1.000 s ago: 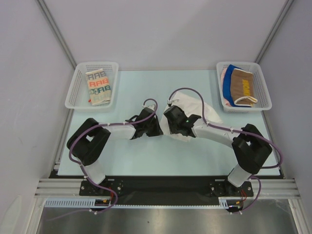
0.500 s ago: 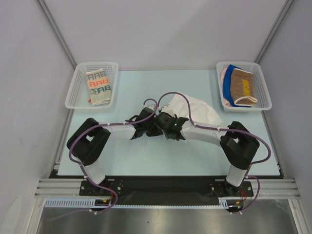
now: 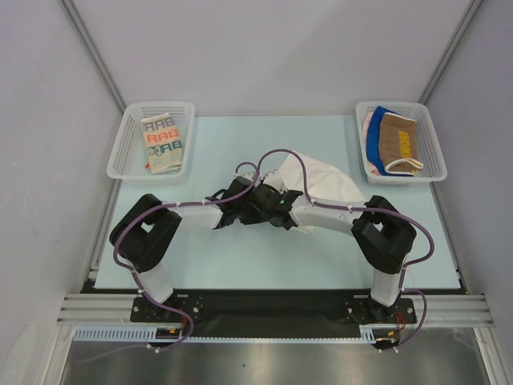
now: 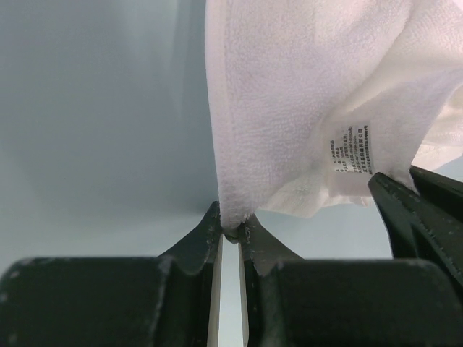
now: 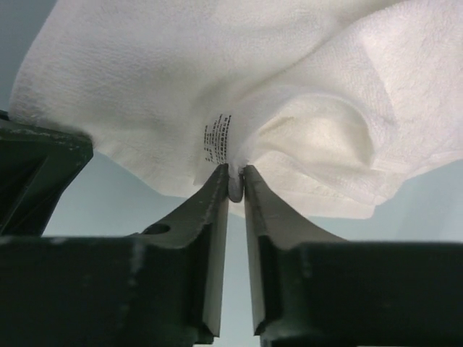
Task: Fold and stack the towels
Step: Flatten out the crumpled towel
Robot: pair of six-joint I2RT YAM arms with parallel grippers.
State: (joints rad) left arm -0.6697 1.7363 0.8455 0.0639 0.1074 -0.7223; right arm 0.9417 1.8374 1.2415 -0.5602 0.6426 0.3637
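A plain white towel point(image 3: 325, 180) lies crumpled at the table's middle, with a printed care label point(image 4: 351, 147) showing. My left gripper point(image 4: 233, 230) is shut on the towel's corner hem point(image 4: 230, 210). Close beside it my right gripper point(image 5: 236, 182) is shut on a fold of the same white towel point(image 5: 239, 87), just next to the label point(image 5: 217, 137). Seen from above, both grippers point(image 3: 260, 204) meet at the towel's near-left edge. A folded cream towel with coloured letters point(image 3: 163, 142) lies in the left basket. Brown, blue and pink towels point(image 3: 394, 144) sit in the right basket.
Two white mesh baskets stand at the back corners, one left point(image 3: 128, 152) and one right point(image 3: 429, 152). The pale blue table top point(image 3: 240, 257) stretches in front of the arms. Purple cables loop over both arms above the towel.
The right arm turned and slightly lowered its gripper beside the left one, and its jaws closed on a fold of the towel. The left gripper kept its hold.
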